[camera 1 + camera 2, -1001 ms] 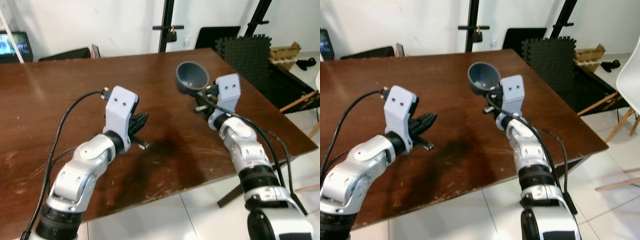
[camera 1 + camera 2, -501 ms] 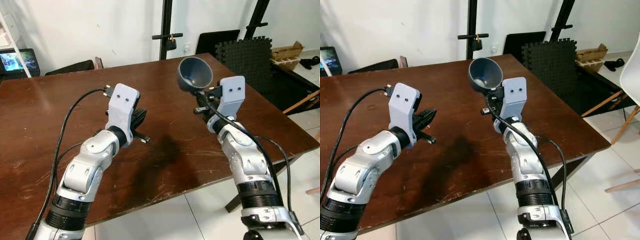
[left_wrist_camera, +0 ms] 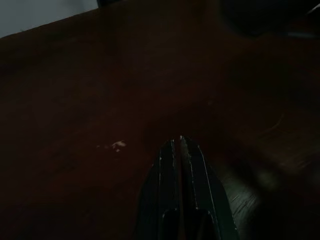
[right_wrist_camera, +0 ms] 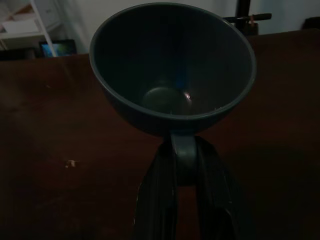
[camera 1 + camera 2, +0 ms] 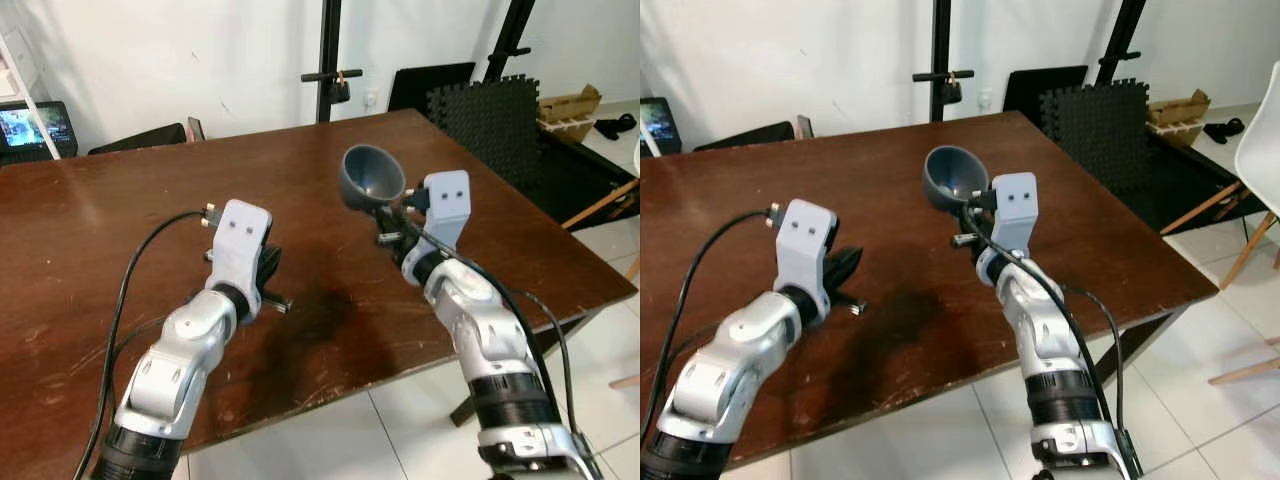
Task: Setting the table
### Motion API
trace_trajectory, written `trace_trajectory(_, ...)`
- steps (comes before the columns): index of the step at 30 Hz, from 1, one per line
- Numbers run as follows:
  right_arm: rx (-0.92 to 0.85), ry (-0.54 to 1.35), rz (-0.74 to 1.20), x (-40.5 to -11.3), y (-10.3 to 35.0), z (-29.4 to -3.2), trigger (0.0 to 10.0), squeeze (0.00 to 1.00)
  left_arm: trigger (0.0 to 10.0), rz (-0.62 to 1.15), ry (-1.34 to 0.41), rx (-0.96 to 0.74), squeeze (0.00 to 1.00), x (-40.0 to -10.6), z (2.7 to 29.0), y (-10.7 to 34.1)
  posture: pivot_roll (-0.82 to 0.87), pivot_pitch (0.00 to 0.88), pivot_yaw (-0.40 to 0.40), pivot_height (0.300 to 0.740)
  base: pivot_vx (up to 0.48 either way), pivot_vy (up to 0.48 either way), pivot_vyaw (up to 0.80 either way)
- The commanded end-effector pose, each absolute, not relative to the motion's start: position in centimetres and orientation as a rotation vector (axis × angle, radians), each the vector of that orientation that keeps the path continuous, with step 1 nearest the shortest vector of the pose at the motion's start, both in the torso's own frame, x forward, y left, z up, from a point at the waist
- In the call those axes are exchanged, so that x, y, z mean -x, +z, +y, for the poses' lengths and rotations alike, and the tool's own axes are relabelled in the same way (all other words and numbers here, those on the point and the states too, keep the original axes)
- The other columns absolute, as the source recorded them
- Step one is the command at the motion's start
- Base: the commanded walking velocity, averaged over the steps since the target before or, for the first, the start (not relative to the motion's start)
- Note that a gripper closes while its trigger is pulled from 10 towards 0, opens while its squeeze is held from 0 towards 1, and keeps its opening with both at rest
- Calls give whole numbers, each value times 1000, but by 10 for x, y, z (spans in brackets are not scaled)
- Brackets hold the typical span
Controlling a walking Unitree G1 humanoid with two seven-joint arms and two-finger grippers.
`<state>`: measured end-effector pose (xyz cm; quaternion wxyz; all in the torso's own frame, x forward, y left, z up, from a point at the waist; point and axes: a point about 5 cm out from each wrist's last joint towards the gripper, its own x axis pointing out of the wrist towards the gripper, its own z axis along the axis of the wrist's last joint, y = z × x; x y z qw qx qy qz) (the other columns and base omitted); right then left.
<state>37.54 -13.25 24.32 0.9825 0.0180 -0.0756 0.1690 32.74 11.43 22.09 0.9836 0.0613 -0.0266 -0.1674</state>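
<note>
Left eye view showed a scuffed brown table (image 5: 120,200) before a white wall (image 5: 200,50). Right gripper (image 4: 182,150) clamped a grey bowl (image 5: 371,177) above the table's right half; left gripper (image 3: 180,150) hovered closed.

2 silver arms | lilac-grey wrist camera housings | black cables | black fingers (image 3: 192,175)

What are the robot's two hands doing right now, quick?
Left gripper: jaws shut, holding nothing, just above the brown table.
Right gripper: jaws shut on the grey bowl, held up over the table.
</note>
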Motion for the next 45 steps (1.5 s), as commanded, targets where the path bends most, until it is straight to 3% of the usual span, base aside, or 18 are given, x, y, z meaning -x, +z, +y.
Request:
trace_trajectory(1, -13, 321, -140, -374, 244, -139, 10000, 0, 10000, -64, -317, -142, 0, -327, 115, 219, 6, 100, 33, 740, 0, 0, 0)
trace_trajectory(12, -37, 197, -79, -337, 243, -162, 10000, 0, 10000, -139, -329, -147, 0, -333, 113, 229, -45, 84, 17, 740, 0, 0, 0)
trace_trajectory(22, -102, -4, 28, -327, 221, -190, 10000, 0, 10000, -150, -318, -181, 0, -337, 119, 223, -61, 63, 17, 740, 0, 0, 0)
trace_trajectory(26, -25, -31, 12, -324, 225, -200, 10000, 0, 10000, -151, -306, -173, 0, -337, 121, 220, -58, 56, 9, 740, 0, 0, 0)
trace_trajectory(32, 34, -19, -123, -328, 245, -196, 10000, 0, 10000, -155, -309, -159, 0, -337, 120, 220, -57, 54, 14, 740, 0, 0, 0)
trace_trajectory(45, 17, -8, -130, -332, 247, -186, 10000, 0, 10000, -133, -308, -88, 0, -340, 121, 221, -42, 52, 15, 740, 0, 0, 0)
